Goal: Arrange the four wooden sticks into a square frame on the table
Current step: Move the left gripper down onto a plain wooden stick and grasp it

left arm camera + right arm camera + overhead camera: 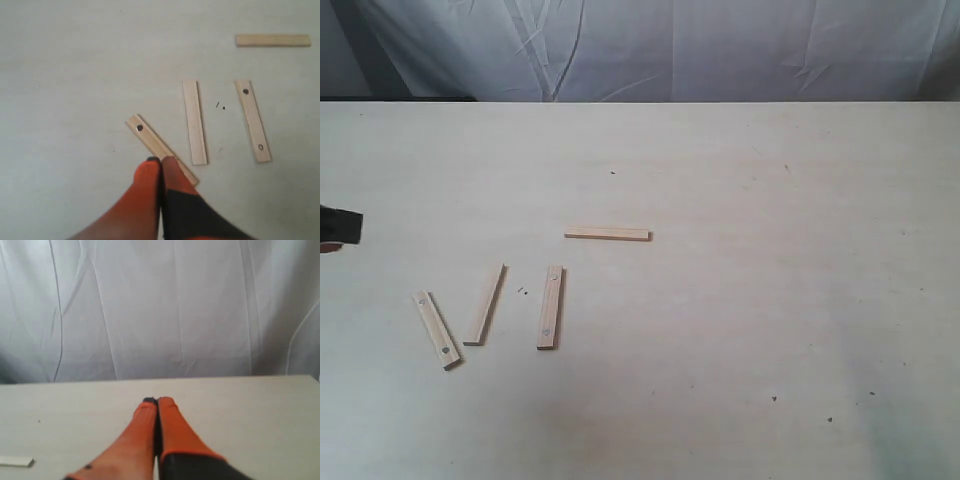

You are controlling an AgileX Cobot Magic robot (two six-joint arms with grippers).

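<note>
The left gripper [160,161] is seen with its orange fingers [147,185] pressed together and nothing held between them; in the exterior view only a dark part of the left arm [340,227] is shown, at the left edge of the table [770,300]; the right gripper [157,401] is likewise closed and empty, pointed toward a white curtain [160,305] beyond the table's far edge; the four wooden sticks [485,304] are laid apart, none touching; the leftmost stick [152,140] (one with dark screw dots) is seen slanting just past the left fingertips, and contact cannot be judged; a plain stick [194,122] and a dotted stick [253,120] lie to its right, nearly parallel; the fourth stick [273,40] lies crosswise, farther off
</note>
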